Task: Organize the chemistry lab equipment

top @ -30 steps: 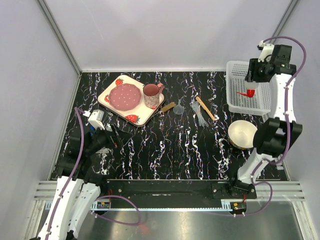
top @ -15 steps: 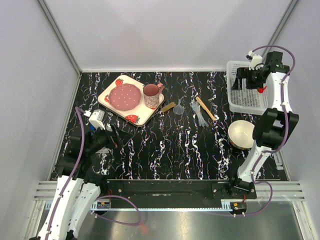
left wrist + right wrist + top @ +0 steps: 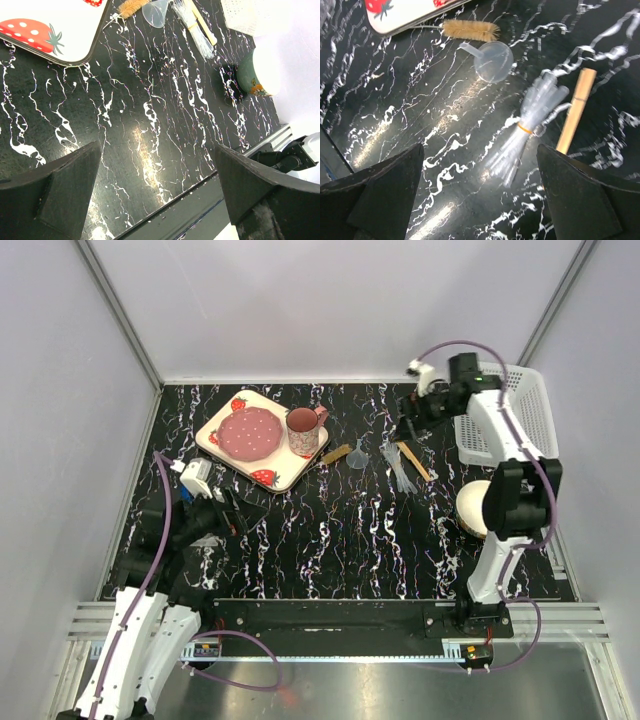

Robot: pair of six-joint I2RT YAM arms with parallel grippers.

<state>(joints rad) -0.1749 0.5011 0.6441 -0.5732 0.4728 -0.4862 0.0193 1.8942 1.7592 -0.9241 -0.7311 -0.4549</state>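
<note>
Left tool [image 3: 157,150] and right tool [image 3: 479,160] are both released, nothing in them. The right one hangs over the tabletop [image 3: 420,110] above the banded bundle of clear plastic droppers [image 3: 530,127], with the clear plastic funnel [image 3: 493,61] at the bundle's 11 o'clock and the light wooden stick [image 3: 575,112] just beside it at 3 o'clock.

Funnel [image 3: 493,61] between brush [image 3: 470,30] and droppers [image 3: 530,132]
</note>
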